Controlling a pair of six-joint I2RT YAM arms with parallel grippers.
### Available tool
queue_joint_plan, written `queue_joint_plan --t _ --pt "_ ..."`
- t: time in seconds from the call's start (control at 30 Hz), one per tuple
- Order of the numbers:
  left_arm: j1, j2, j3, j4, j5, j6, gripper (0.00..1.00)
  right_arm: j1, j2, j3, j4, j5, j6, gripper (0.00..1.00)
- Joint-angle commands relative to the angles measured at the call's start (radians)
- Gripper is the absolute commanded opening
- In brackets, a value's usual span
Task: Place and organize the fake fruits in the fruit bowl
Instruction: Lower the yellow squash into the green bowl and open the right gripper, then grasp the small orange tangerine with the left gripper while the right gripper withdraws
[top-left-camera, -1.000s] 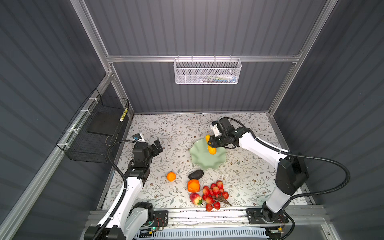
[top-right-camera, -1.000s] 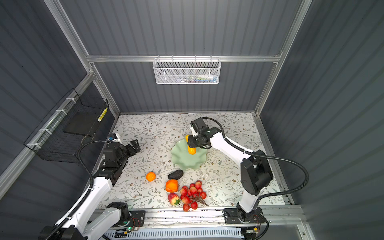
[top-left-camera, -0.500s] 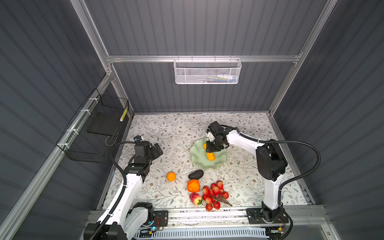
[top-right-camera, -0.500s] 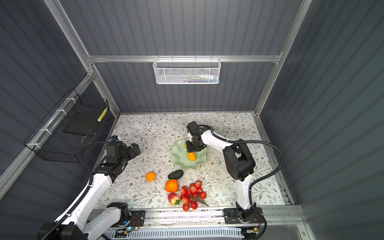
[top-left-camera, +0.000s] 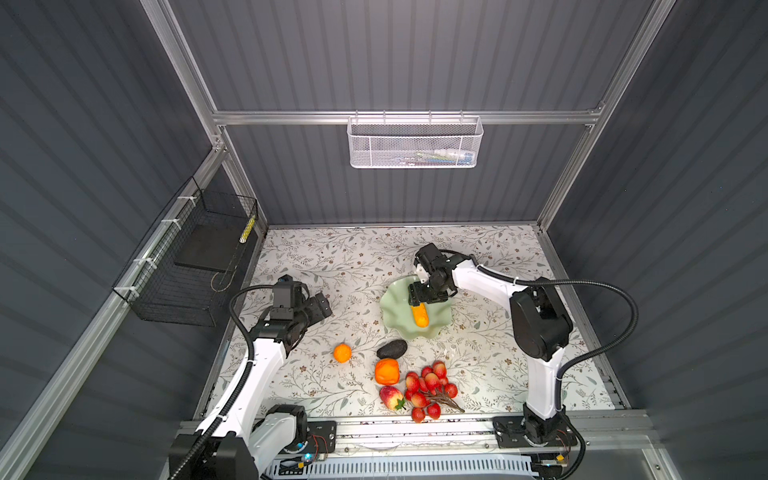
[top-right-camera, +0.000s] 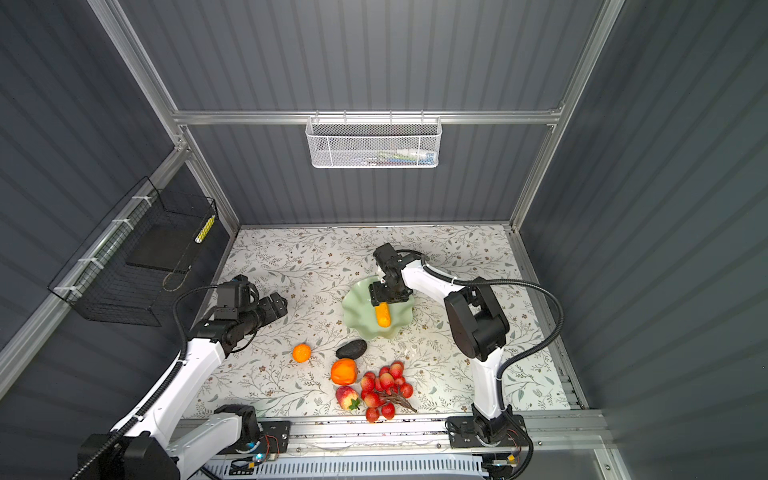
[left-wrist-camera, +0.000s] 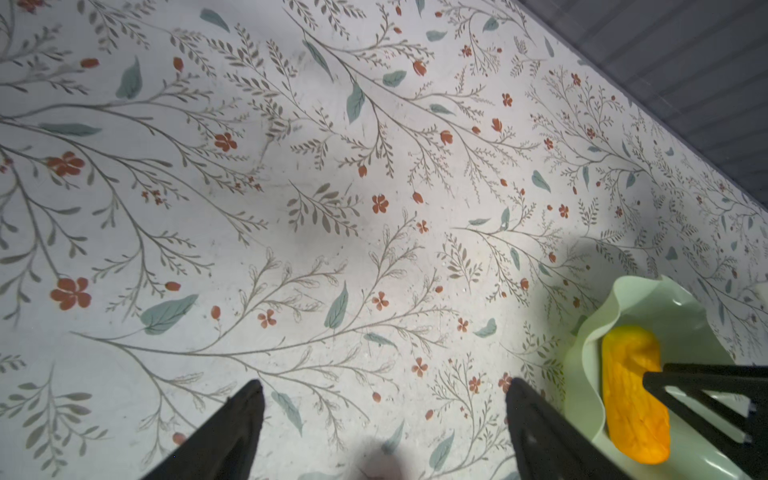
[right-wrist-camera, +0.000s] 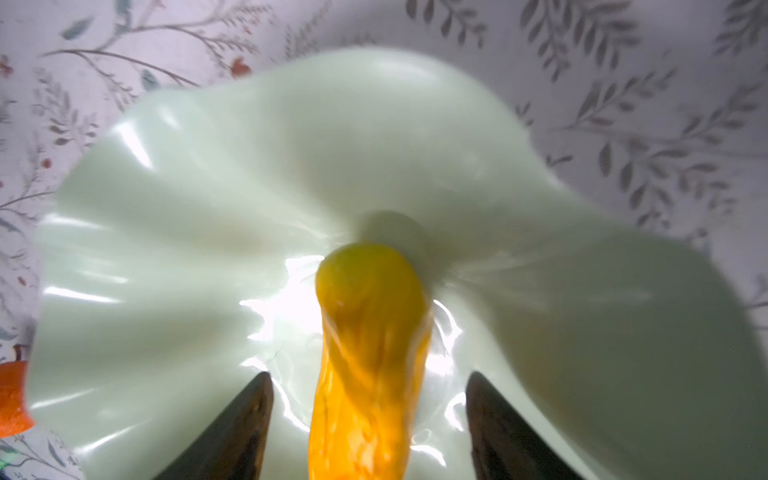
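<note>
Yellow fruit (top-left-camera: 420, 316): lying in bowl (top-left-camera: 392, 322).
Right gripper (right-wrist-camera: 369, 376): spread either side of it, gaps showing, not pinching.
Left gripper (left-wrist-camera: 383, 381): spread, empty, above bare mat (top-left-camera: 332, 257).
Other fruits (top-left-camera: 387, 371): 5, on mat outside bowl.

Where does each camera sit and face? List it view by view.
Top views: high at the front, looking down on the floral table; most of the left arm and the whole right arm show, right tool over the fruit bowl.
Left wrist: on the left arm, facing down at the table past the open left tool; bowl partly in view.
Right wrist: on the right arm, facing into the bowl; open right tool straddles the yellow-orange elongated fruit.
Shared: all four show bowl and fruit.
</note>
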Motion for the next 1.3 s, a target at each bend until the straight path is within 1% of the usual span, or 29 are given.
queue_joint_plan --t 0.0,0.07,0.17,0.23,0.37,0.5,0.6,0.77,0.9,1.07,1.13,1.27 --pt "-0.010 0.003 -0.003 -0.040 0.091 -0.037 0.90 -0.016 -0.157 -0.037 0.084 0.028 0.023 0.82" --pt "-0.042 0.006 -0.018 -0.035 0.093 -0.052 0.90 -0.024 -0.247 -0.099 0.169 0.035 0.035 0.89" --pt "-0.130 0.023 -0.033 -0.039 0.052 -0.079 0.90 -0.035 -0.361 -0.193 0.289 0.050 0.060 0.99" --pt "-0.188 0.042 -0.043 -0.038 0.035 -0.106 0.90 -0.044 -0.417 -0.242 0.333 0.064 0.072 0.99" --pt "-0.241 0.060 -0.081 -0.048 0.026 -0.145 0.89 -0.063 -0.478 -0.301 0.360 0.078 0.085 0.99" --pt "-0.253 0.050 -0.106 -0.089 -0.004 -0.148 0.88 -0.085 -0.501 -0.341 0.366 0.073 0.097 0.99" --pt "-0.256 0.053 -0.111 -0.095 -0.002 -0.141 0.87 -0.101 -0.499 -0.354 0.367 0.055 0.112 0.99" --pt "-0.278 0.107 -0.114 -0.078 0.021 -0.135 0.85 -0.117 -0.498 -0.367 0.381 0.035 0.129 0.99" --pt "-0.308 0.133 -0.130 -0.044 0.024 -0.153 0.80 -0.124 -0.498 -0.373 0.384 0.031 0.135 0.99" --pt "-0.359 0.183 -0.143 -0.027 -0.009 -0.171 0.78 -0.135 -0.504 -0.400 0.397 0.025 0.147 0.99" --pt "-0.372 0.205 -0.148 -0.017 -0.015 -0.177 0.75 -0.140 -0.507 -0.408 0.403 0.022 0.153 0.99" --pt "-0.380 0.212 -0.139 -0.011 -0.012 -0.179 0.58 -0.150 -0.510 -0.420 0.408 0.017 0.159 0.99"
